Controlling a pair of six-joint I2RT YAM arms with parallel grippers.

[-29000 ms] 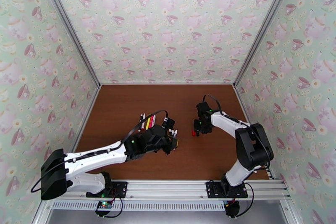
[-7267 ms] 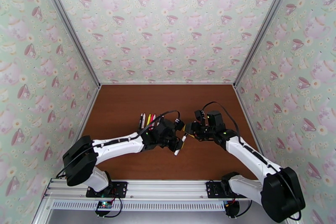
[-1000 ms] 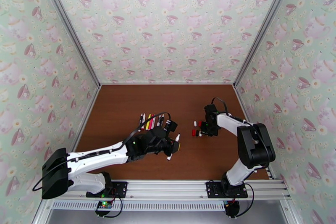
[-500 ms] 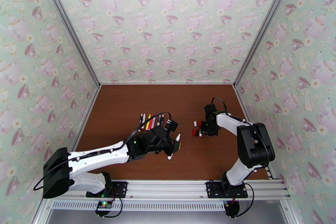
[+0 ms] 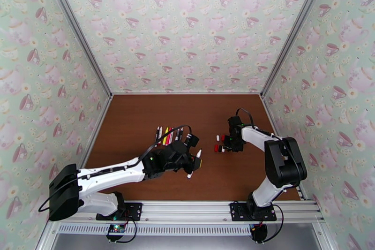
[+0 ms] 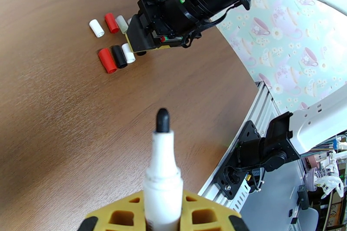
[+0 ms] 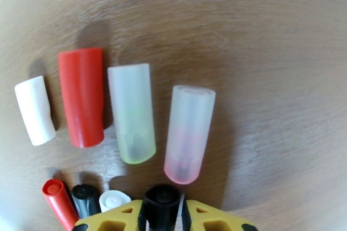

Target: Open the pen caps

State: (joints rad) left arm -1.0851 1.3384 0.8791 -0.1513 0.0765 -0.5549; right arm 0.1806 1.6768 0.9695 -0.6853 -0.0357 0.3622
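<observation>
Since 7 s back the arms have drawn apart, and the right claw (image 5: pixel 226 145) has gone down to the loose caps (image 5: pixel 218 147) on the tabletop (image 5: pixel 140 115). Now the left claw (image 6: pixel 162 216) is clamped on an uncapped white pen (image 6: pixel 162 175), its black tip pointing away from the claw, above the tabletop. A black cap (image 7: pixel 161 203) sits between the right claw's fingers; I cannot tell whether they pinch it. Just ahead lie 4 caps side by side: white (image 7: pixel 34 110), red (image 7: pixel 81 97), yellowish clear (image 7: pixel 131 112), pinkish clear (image 7: pixel 189 134). The other pens (image 5: pixel 166 134) lie in a row beyond the left arm
</observation>
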